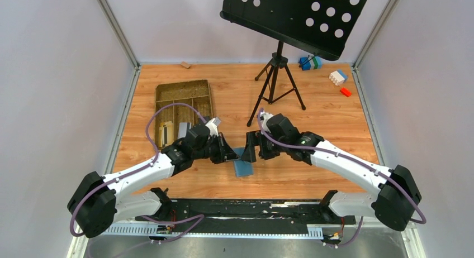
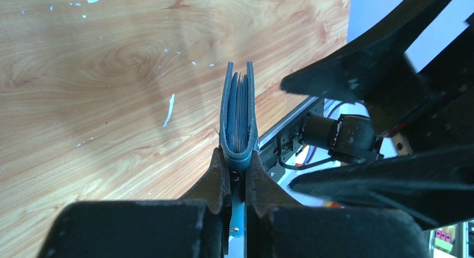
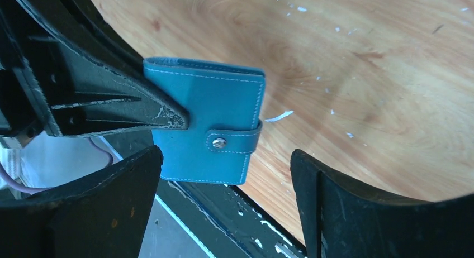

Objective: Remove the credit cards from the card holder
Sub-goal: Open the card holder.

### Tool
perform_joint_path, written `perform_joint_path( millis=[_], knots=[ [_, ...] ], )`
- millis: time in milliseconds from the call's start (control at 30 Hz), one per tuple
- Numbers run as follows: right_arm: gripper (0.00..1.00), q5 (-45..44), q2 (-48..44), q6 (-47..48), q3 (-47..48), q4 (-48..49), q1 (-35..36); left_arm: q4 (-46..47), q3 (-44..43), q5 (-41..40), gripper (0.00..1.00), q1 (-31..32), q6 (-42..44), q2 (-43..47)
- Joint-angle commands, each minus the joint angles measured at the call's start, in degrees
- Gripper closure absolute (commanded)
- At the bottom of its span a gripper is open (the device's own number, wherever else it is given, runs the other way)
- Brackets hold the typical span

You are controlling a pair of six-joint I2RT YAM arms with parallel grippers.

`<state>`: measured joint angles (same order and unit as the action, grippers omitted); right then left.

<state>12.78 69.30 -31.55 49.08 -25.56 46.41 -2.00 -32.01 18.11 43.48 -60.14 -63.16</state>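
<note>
The left gripper (image 2: pixel 237 157) pinches the card holder (image 2: pixel 238 110) by one edge, the holder projecting toward twelve o'clock. The right gripper (image 3: pixel 226 157) gapes wide at its three o'clock.

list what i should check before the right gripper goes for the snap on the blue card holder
1. Left gripper clamped on card holder: ok, shut on its spine edge.
2. Snap tab facing the right gripper: ok, fastened and unobstructed.
3. Right gripper open: ok, jaws wide apart, holder just ahead of them.
4. Credit cards inside: cannot tell, only layered edges show between the covers.
</note>
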Motion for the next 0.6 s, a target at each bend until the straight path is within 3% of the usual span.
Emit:
perform_joint_path(
  millis=[0,67,200,300,367,567],
  knots=[
    [0.16,-1.4,3.0,1.4,3.4,0.5,2.6,4.8,-0.4,1.3,1.00,0.2,-1.2,1.0],
    [0.22,-4.9,5.0,1.4,4.2,-3.1,2.8,5.7,0.0,1.1,1.00,0.2,-2.1,1.4],
    [0.46,-17.5,10.9,-0.7,6.5,-14.7,2.6,5.3,0.2,0.8,1.00,0.2,-2.2,2.2],
    [0.57,-26.9,14.2,-3.5,8.4,-23.0,2.5,4.1,0.4,0.0,1.00,0.2,-2.2,3.2],
    [0.61,-29.7,14.0,-4.8,8.3,-24.8,2.3,3.6,0.8,-0.4,1.00,0.2,-2.1,4.0],
    [0.63,-28.8,10.6,-5.4,7.1,-22.8,1.6,3.6,1.3,-0.6,1.00,0.2,-2.4,4.0]
  ],
)
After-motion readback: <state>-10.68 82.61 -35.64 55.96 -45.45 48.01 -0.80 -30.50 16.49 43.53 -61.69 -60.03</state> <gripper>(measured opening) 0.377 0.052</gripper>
